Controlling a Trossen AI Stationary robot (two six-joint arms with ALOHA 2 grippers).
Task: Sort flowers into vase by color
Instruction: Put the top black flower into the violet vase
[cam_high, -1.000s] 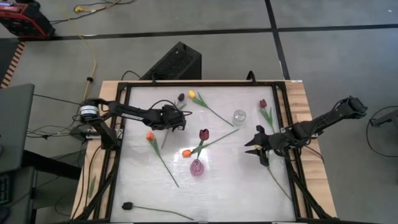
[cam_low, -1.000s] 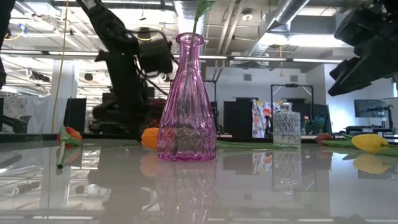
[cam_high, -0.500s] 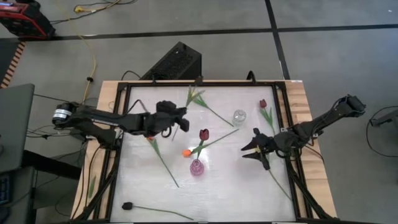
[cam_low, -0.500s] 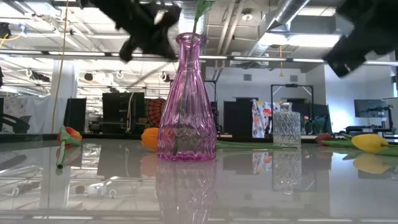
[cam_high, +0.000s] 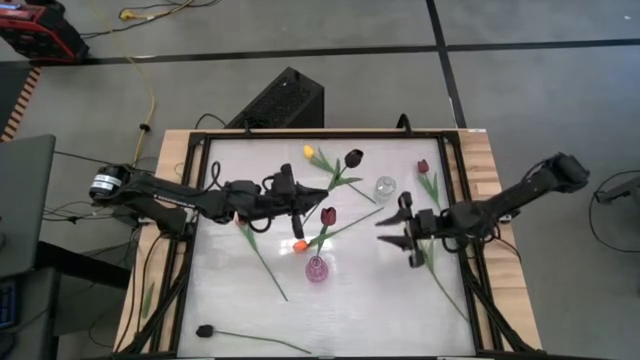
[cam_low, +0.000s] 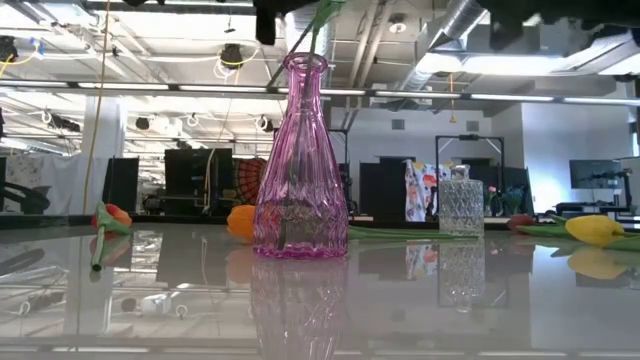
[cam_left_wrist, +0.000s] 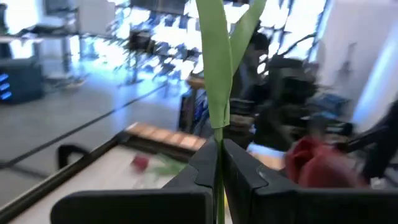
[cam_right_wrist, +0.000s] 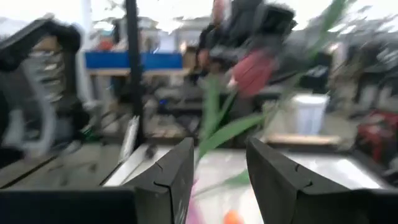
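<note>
Flowers lie about the white desk (cam_high: 230, 300) in the high view. One dark maroon tulip (cam_high: 352, 158) is up off the desk — its green stem (cam_left_wrist: 218, 93) is pinched tight in the left gripper (cam_high: 296, 201), near the middle of the frame. Another maroon tulip (cam_high: 328, 216) stands in the pink vase (cam_high: 316, 269), lower middle. A yellow tulip (cam_high: 309, 152) lies near the top. The clear vase (cam_high: 385, 187) sits right of centre. Just below it, the right gripper (cam_high: 392, 228) hangs with fingers apart, holding nothing.

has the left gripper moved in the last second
Yes. The left gripper, shut on a dark tulip, moved rightward, toward the clear vase.
</note>
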